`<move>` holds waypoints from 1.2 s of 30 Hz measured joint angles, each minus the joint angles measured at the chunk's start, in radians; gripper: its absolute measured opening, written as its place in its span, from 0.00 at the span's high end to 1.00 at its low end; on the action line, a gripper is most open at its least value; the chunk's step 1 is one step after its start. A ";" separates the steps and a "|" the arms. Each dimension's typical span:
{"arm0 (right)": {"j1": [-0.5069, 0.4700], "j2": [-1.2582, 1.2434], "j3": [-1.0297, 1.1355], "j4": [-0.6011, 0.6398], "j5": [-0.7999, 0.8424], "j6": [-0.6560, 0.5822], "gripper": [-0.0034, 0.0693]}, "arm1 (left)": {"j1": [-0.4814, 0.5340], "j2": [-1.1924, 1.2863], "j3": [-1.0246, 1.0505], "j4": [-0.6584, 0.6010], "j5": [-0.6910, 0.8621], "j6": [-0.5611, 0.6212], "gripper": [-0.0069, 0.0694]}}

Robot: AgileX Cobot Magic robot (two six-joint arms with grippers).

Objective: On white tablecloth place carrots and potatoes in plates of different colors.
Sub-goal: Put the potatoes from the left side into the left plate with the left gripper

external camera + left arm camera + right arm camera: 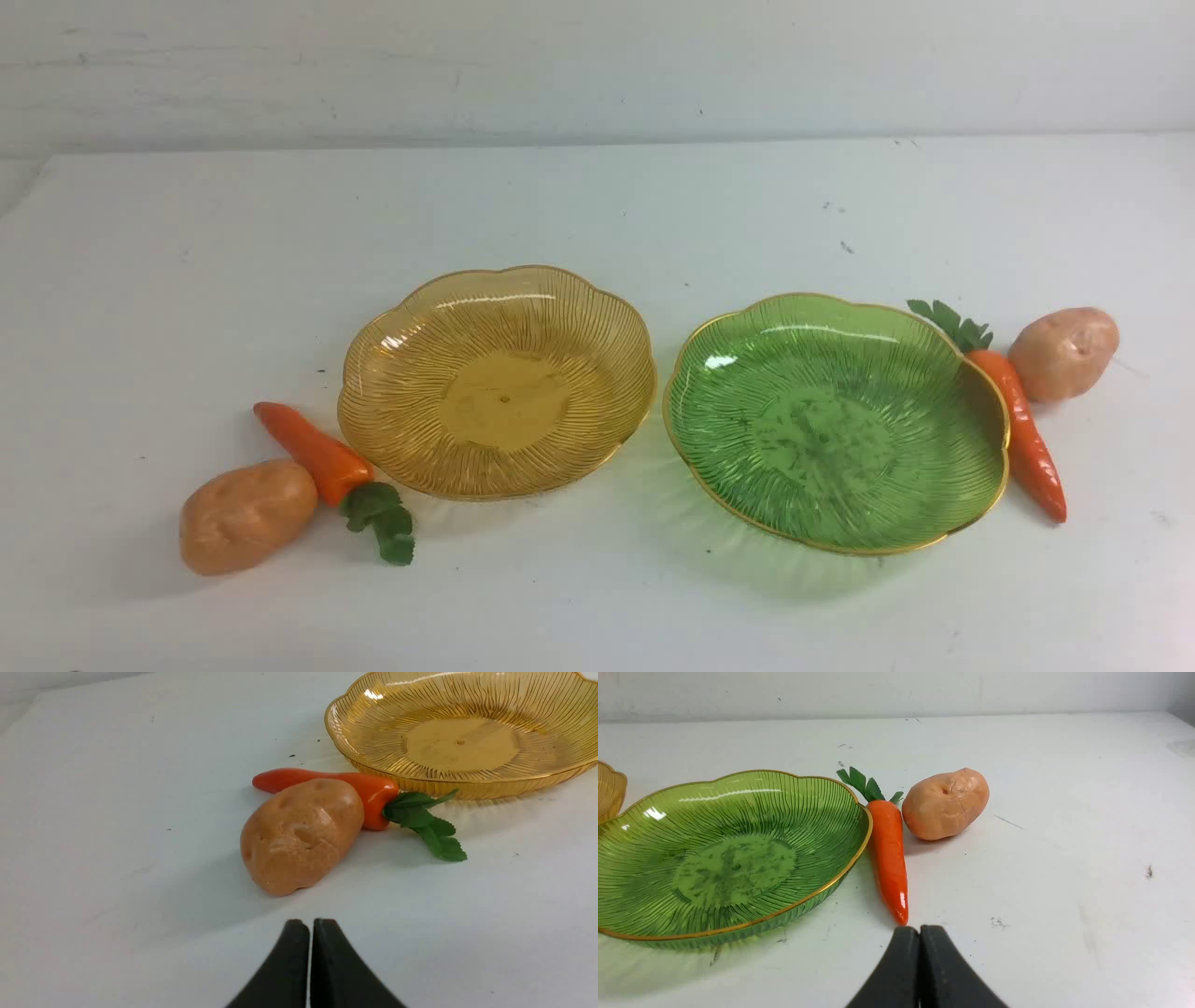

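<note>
Plates on a white tablecloth [597, 616]: amber plate [504, 397] left of centre, green plate [826, 439] right of centre, both with gold scalloped rims; left carrot [317, 453], leafy top nearer the viewer, lies just beside the amber plate, with the left potato [247, 516] at its outer side; right carrot [1025, 439] lies against the green plate's right edge, tip toward the viewer, with the right potato [1064, 353] at its outer side; left gripper [311, 924] and right gripper [920, 929], each with fingers pressed together, hold nothing.
</note>
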 joint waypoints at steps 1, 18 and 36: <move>0.000 0.000 0.000 0.000 0.000 0.000 0.97 | 0.000 0.000 0.000 0.000 0.000 0.000 0.91; 0.000 0.000 0.000 0.000 0.000 0.000 0.97 | 0.000 0.000 0.000 0.001 0.000 0.000 0.91; 0.000 0.000 0.000 -0.001 0.000 0.000 0.97 | 0.000 0.000 0.000 -0.717 -0.597 -0.342 0.91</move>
